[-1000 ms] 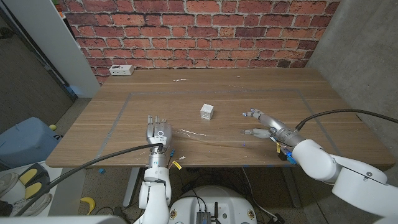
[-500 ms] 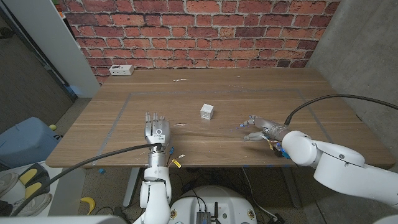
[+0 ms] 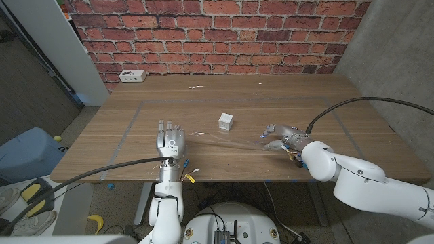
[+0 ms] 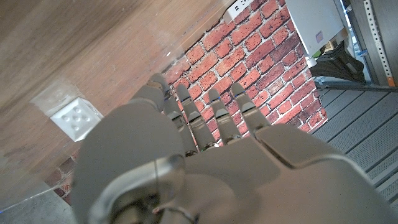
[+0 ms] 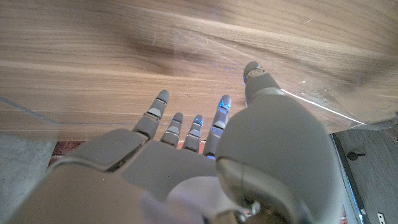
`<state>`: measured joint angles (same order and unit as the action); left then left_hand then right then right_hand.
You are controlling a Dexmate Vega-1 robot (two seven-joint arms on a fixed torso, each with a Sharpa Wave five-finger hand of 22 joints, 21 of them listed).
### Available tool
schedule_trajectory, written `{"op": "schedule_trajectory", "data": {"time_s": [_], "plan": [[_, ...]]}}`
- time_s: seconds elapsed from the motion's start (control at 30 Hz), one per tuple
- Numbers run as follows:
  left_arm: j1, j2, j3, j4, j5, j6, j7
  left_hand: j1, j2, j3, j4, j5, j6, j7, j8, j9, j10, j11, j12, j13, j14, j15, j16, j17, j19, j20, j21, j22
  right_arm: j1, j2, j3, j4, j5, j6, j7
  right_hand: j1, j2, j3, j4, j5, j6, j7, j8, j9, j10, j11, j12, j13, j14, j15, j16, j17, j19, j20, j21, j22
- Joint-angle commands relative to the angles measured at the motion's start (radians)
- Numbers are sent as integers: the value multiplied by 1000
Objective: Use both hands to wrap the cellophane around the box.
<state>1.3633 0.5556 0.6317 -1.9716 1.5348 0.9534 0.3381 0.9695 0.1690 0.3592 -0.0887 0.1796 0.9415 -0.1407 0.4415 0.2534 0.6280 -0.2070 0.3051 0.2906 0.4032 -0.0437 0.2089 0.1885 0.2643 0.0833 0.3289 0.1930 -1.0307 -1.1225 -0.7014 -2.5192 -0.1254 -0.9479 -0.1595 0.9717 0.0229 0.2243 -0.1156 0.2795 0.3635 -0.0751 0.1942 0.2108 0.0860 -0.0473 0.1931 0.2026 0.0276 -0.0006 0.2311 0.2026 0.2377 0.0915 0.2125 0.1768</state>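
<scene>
The small white box (image 3: 226, 121) sits mid-bench (image 3: 291, 95), apart from the cellophane sheet (image 3: 224, 144) stretched between the left robot hand (image 3: 169, 141) and right robot hand (image 3: 279, 137), both spread-fingered, the left one probably holding it up.

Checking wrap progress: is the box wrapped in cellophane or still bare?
Bare: the white box stands uncovered, the cellophane held up off the table beside it.

Desk (image 3: 285, 102): wood, brown grain, smooth satin sheen.
Cellophane (image 3: 224, 141): clear glossy film, faint glare lines.
Box (image 3: 226, 121): white, matt, dimpled faces.
Left hand (image 3: 169, 141): grey matt plastic shell.
Right hand (image 3: 281, 137): same grey casing.
Wall (image 3: 217, 34): rough red brick.
</scene>
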Motion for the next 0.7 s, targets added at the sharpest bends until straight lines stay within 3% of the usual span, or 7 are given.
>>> {"op": "schedule_trajectory", "data": {"time_s": [0.03,0.1,0.17,0.3,0.47,0.53,0.7], "plan": [[-7,89,12,-16,-99,-64,105,-6,-14,5,-3,-1,76,-29,29,0,8,-1,-7,5,-5,-154,-1,1,10,-10,-2,2,-1,17,4,28,-45,64,-14,-13,5,-18,0,11,-166,-9,-24,-4,-107,10,-13,3,-28,12,-18,2,-21,10,-10,4],[-12,93,13,0,-119,-76,166,-10,-17,6,-3,0,77,-42,29,-4,7,-1,-10,6,-5,-156,-1,1,15,-16,-1,2,45,21,-20,23,-47,24,62,-14,-4,-28,-5,14,-210,-28,-22,-7,-110,10,-5,4,-64,26,-31,1,-45,20,-18,4],[-16,98,15,20,-144,-92,240,-18,-25,5,-4,0,83,-70,28,-11,8,-1,-14,8,-4,-156,-1,1,21,-20,0,2,94,30,-54,22,-57,-18,130,-25,-15,-46,-3,20,-261,-34,-17,-10,-200,27,-18,3,-104,39,-39,2,-78,25,-21,4],[-26,110,18,52,-205,-134,371,-21,-34,6,-11,2,100,-76,29,-20,12,0,-16,10,7,-161,0,0,33,-25,3,1,195,50,-122,36,-57,-85,262,-45,-30,-68,4,26,-294,-49,-14,-11,-263,43,-16,5,-162,57,-48,4,-136,33,-31,4],[-39,118,21,89,-265,-168,502,-23,-42,6,-16,4,108,-76,28,-26,18,0,-16,11,15,-162,1,-1,45,-31,7,1,290,69,-182,54,-40,-148,362,-57,-34,-84,10,32,-309,-72,-8,-11,-309,57,-12,7,-217,72,-50,5,-207,51,-38,4],[-46,118,21,104,-289,-182,559,-23,-42,7,-17,4,111,-77,27,-28,20,0,-16,11,18,-164,2,-1,49,-33,8,0,318,75,-217,60,-58,-164,370,-63,-32,-91,14,34,-278,-94,7,-10,-319,56,-7,7,-236,77,-47,6,-231,58,-36,3],[-62,120,30,129,-322,-186,628,-24,-43,10,-20,6,114,-77,23,-34,26,0,-15,12,27,-166,3,-1,58,-38,10,0,341,73,-244,68,-68,-154,365,-45,-20,-97,6,44,-96,-78,67,-5,-283,47,17,7,-216,80,-27,3,-215,64,-16,2]]}}
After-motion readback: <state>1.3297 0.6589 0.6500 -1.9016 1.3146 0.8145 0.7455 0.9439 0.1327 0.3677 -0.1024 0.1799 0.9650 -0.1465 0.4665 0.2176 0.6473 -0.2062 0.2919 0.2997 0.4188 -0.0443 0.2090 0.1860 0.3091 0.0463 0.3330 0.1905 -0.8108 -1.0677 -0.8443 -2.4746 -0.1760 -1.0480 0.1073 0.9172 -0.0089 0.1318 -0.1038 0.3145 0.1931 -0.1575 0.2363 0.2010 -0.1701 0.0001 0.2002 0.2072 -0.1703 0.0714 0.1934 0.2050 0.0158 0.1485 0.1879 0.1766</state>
